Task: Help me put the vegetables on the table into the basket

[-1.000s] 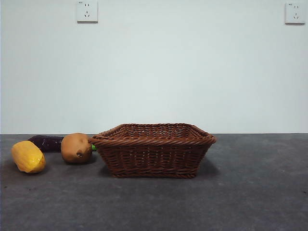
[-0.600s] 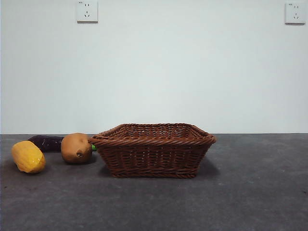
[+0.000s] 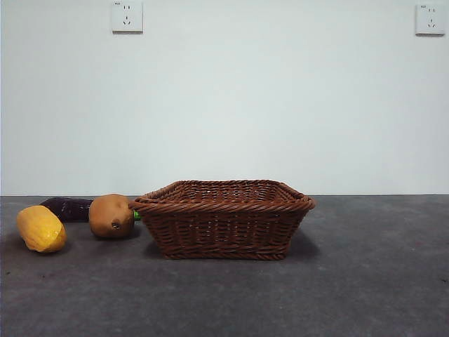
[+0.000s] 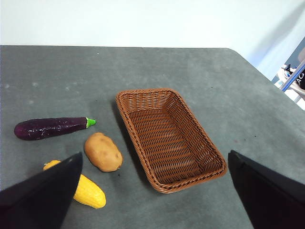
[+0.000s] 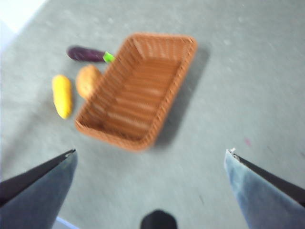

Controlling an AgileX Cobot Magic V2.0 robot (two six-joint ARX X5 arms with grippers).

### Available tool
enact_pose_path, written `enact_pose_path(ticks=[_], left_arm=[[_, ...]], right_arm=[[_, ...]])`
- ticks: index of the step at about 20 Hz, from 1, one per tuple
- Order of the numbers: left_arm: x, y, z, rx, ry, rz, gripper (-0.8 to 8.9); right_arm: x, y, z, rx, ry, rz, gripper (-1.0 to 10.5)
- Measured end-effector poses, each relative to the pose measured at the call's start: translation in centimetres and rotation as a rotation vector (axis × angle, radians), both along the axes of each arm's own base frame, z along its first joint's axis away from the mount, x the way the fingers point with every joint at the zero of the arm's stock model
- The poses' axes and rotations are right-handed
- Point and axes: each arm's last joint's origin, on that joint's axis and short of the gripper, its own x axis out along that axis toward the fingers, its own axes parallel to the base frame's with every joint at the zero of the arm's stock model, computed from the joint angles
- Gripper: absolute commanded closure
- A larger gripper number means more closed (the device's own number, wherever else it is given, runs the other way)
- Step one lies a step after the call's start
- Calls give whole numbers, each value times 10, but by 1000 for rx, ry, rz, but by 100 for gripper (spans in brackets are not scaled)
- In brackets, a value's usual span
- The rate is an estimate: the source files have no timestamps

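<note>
Nothing has moved; both grippers gape wide, empty, apparently high above basket and 3 vegetables.

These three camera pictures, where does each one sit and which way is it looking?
Front view: low at table height, looking level across at the basket, potato and wall; no robot shows.
Left wrist view: on the left arm, high, looking down; the open left end effector frames the basket.
Right wrist view: on the right arm, looking down, blurred; the open right end effector shows.
All three share the basket, eggplant and yellow vegetable.
</note>
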Motion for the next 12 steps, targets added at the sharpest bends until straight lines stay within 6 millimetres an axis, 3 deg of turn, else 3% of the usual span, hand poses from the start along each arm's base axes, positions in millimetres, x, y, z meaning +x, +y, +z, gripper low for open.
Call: enact_pose_path(ticks=[3, 6, 9, 12], left_arm=[[2, 0, -1, 0, 9, 0, 208], [4, 0, -1, 0, 14, 0, 208], [6, 0, -1, -1, 20, 0, 208], [8, 0, -2, -1, 28, 0, 208]], right_arm=[[38, 4, -1, 69, 3, 37, 320], [89, 16, -10, 100, 54, 57, 320], [139, 44, -23, 71, 146, 93, 320], [188, 80, -48, -5, 245, 117, 320]])
